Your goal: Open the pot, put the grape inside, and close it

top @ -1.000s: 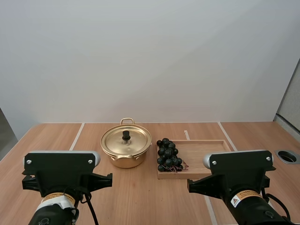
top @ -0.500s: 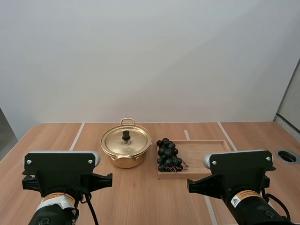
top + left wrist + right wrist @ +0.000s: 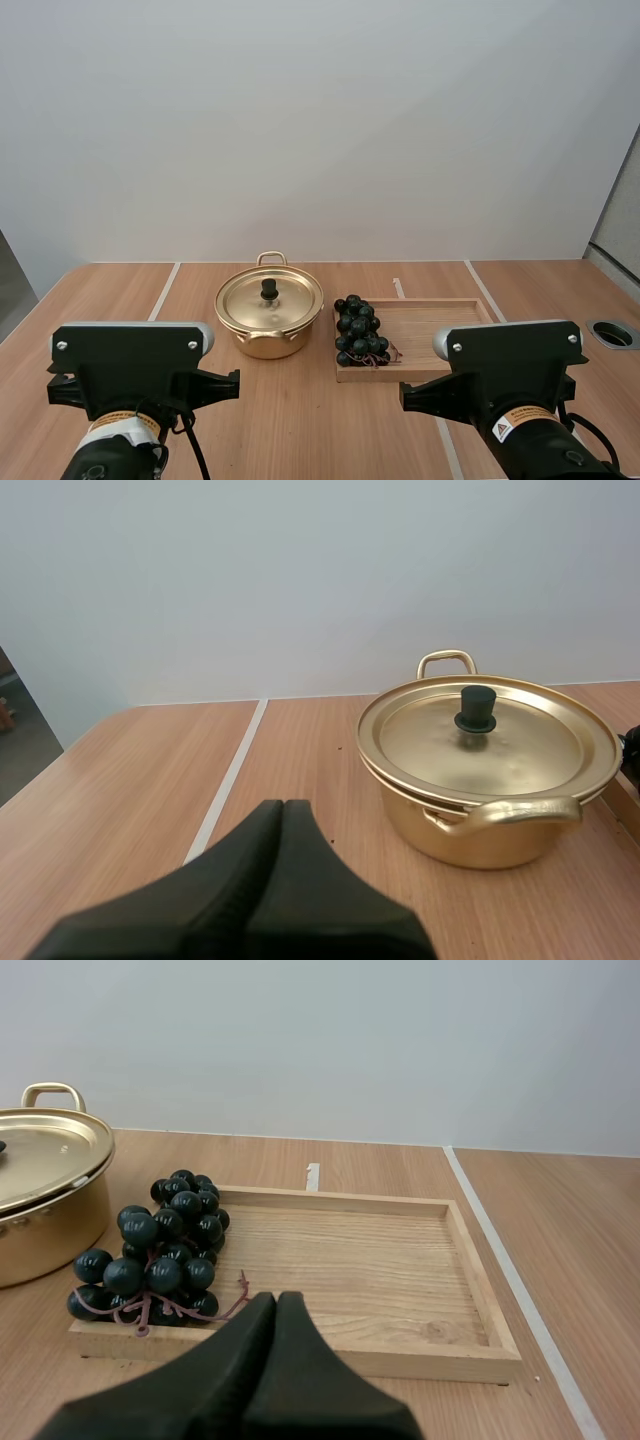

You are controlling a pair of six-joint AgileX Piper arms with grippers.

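A gold pot (image 3: 268,318) stands mid-table with its lid (image 3: 488,737) on, a black knob (image 3: 476,709) at the lid's centre. To its right a bunch of dark grapes (image 3: 359,331) lies in the left part of a wooden tray (image 3: 440,322). In the left wrist view my left gripper (image 3: 283,809) is shut on nothing, its fingers one dark wedge short of the pot. My right gripper (image 3: 277,1301) is likewise shut on nothing, at the tray's near edge (image 3: 330,1353), just right of the grapes (image 3: 160,1248).
Both arms' bases (image 3: 130,375) (image 3: 510,372) sit at the near table edge. White lines (image 3: 165,290) cross the wooden tabletop. A round grommet hole (image 3: 613,334) lies at the far right. Bare table lies left of the pot.
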